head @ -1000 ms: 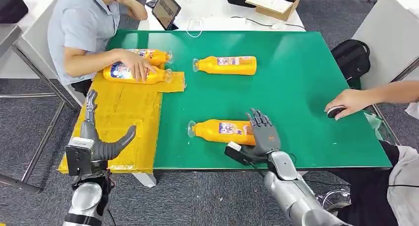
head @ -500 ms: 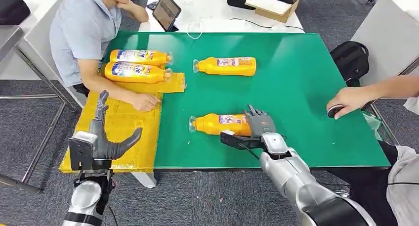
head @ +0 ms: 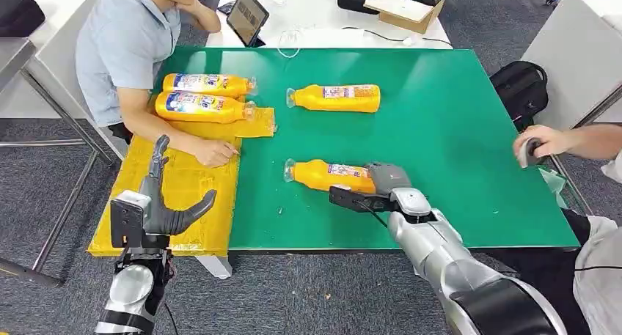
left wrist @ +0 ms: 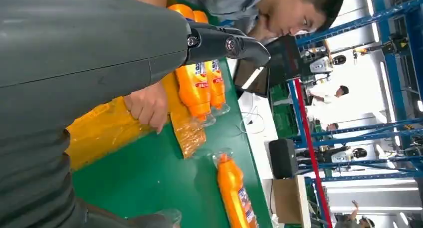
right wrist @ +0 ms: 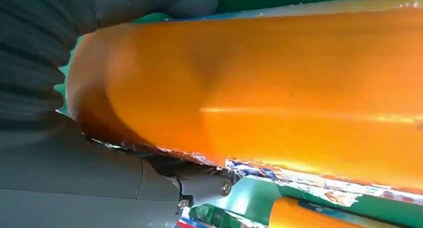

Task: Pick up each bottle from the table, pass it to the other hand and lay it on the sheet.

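Right hand (head: 389, 181) wrapped around the fat end of the near bottle (head: 330, 175), at about 6 o'clock on the green table (head: 455, 115); left hand (head: 158, 203) open and empty over the yellow sheet (head: 176, 181) at 8 o'clock. Could slip or roll away, being round and held only at one end. Up close from the right wrist, thumb and fingers hugging the orange side; from the head, the whole bottle and a person's hand (head: 213, 151) resting on the sheet, maybe in the way.

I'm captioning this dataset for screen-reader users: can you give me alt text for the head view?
The robot's right hand grips the base of an orange plastic bottle lying on a green table, while its open left hand waits over a yellow sheet holding two more bottles. A seated person's hand rests on the sheet.
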